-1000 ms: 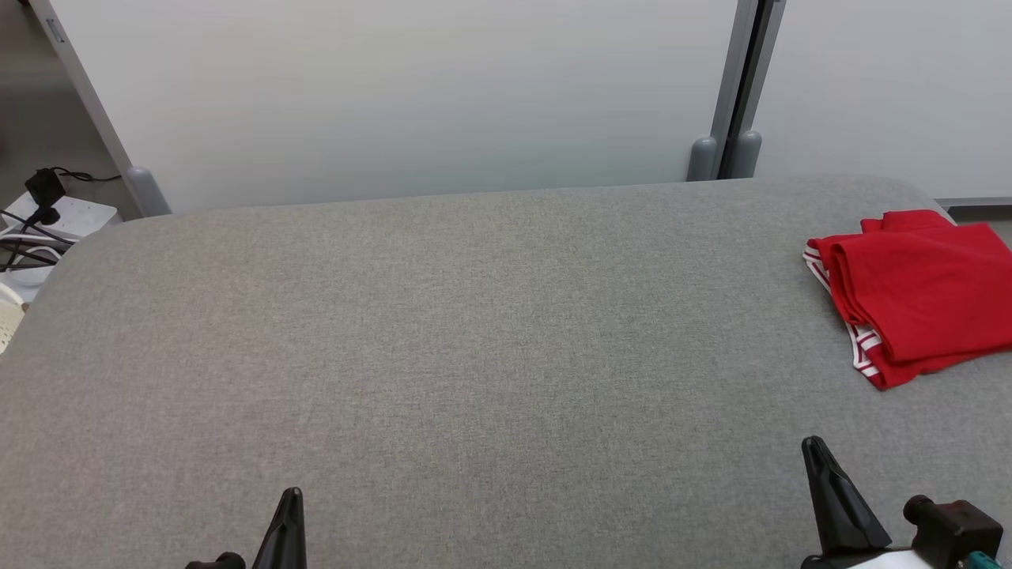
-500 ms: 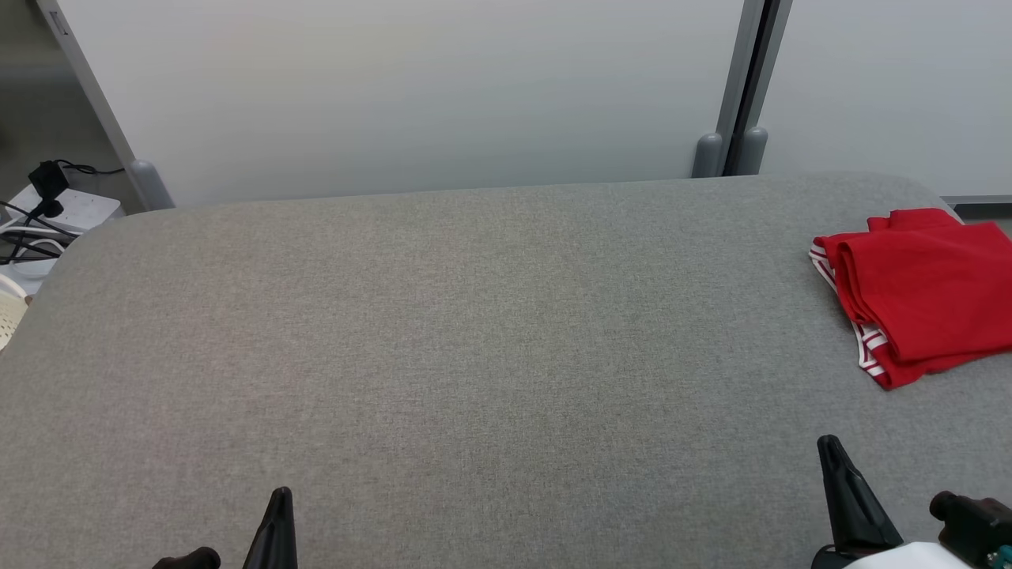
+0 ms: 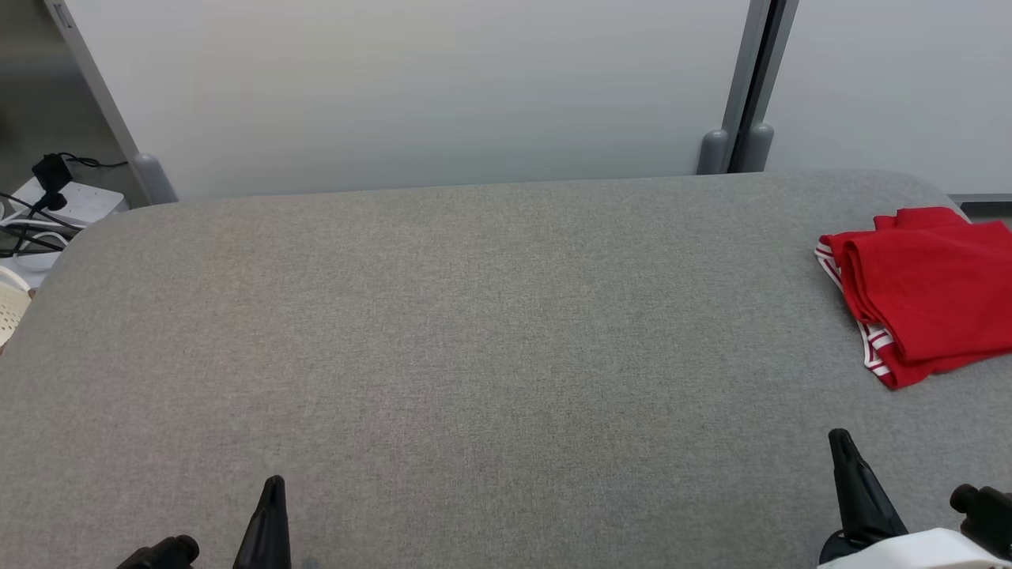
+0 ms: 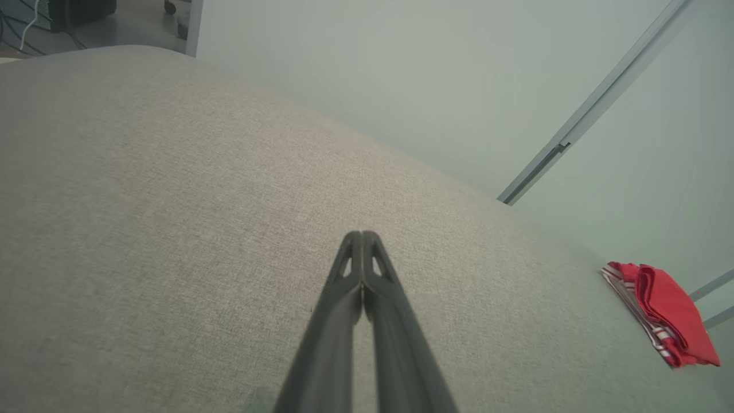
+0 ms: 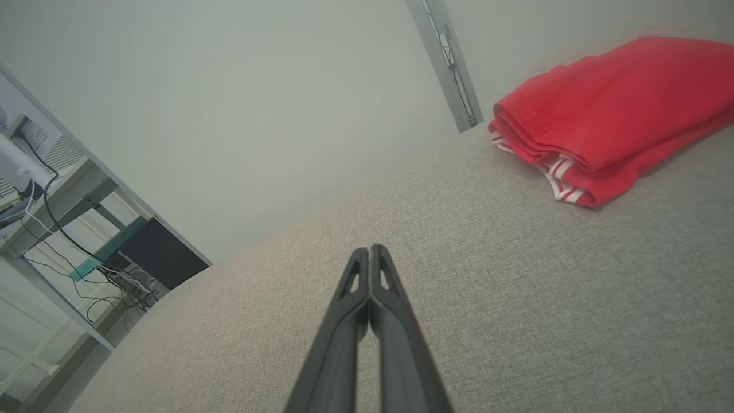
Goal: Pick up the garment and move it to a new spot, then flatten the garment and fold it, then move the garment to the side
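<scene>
A wide grey fabric-covered table (image 3: 474, 332) with rounded corners lay in front of the robot, seen from above on its near side. A folded red fabric garment (image 3: 925, 292) with white-striped trim along one edge rested at about three o'clock on the table, close to the far right corner and partly cut off by the edge of the head view. It lay in a compact stack of several layers, its folded edges facing the table's middle. That looked like the tidy bundle one would expect once the folding was done and the piece set aside.

The left gripper (image 3: 273, 484), two long dark fingers, rose at seven o'clock, low over the near edge. Its fingers were pressed tightly together and held nothing. The right gripper (image 3: 840, 438) rose at five o'clock, likewise closed on itself and empty. It was nearer to the garment but well apart from it, with bare grey cloth between them. Both pointed towards twelve o'clock, parked like arms at rest, which suggested the task was at or near its end.

Behind the table stood white wall panels (image 3: 395, 87), joined by a grey metal post (image 3: 747, 79) at one o'clock. A white power strip (image 3: 67, 207) with black cables sat off the table at ten o'clock.
</scene>
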Controlling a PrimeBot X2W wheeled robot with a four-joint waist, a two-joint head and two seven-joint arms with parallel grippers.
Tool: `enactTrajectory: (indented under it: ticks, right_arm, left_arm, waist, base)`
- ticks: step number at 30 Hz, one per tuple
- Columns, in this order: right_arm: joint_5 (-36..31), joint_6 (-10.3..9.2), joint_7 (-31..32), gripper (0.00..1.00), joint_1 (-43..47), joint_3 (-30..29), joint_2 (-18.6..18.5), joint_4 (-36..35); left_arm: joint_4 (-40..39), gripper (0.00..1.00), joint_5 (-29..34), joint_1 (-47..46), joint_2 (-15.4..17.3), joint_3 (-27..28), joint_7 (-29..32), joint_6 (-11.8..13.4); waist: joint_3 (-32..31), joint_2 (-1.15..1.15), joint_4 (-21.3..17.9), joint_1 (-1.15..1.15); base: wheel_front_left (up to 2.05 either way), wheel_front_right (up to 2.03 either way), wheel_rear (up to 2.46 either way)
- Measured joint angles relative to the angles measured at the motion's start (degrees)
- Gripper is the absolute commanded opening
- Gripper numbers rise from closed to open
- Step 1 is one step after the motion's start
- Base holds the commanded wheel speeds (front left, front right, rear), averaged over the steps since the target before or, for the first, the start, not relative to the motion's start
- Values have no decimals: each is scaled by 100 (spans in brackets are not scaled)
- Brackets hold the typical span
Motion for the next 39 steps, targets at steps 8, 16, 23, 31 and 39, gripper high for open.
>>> enactTrajectory:
  ticks: [8, 16, 23, 31, 39]
  right_arm:
    - [489, 0, 125, 0, -50, -98, 14, 32]
    - [978, 0, 238, 0, -107, -167, 30, 63]
    - [1389, 0, 357, 0, -169, -249, 44, 78]
    - [1930, 0, 492, 0, -216, -341, 75, 115]
    - [2417, 0, 591, 0, -286, -433, 114, 160]
  left_arm:
    - [41, 0, -538, -71, 1, 63, 132, -78]
    - [71, 0, -1017, -163, 2, 121, 267, -131]
    - [93, 0, -1449, -275, 3, 181, 387, -180]
    - [138, 0, -2036, -392, 4, 255, 522, -277]
    - [188, 0, -2530, -456, 5, 309, 646, -331]
  waist:
    - [23, 0, 22, 0]
    - [45, 0, 45, 0]
    - [65, 0, 64, 0]
    - [90, 0, 89, 0]
    - [113, 0, 111, 0]
  base:
    - [0, 0, 0]
    - [0, 0, 0]
    - [0, 0, 0]
    - [0, 0, 0]
    - [0, 0, 0]
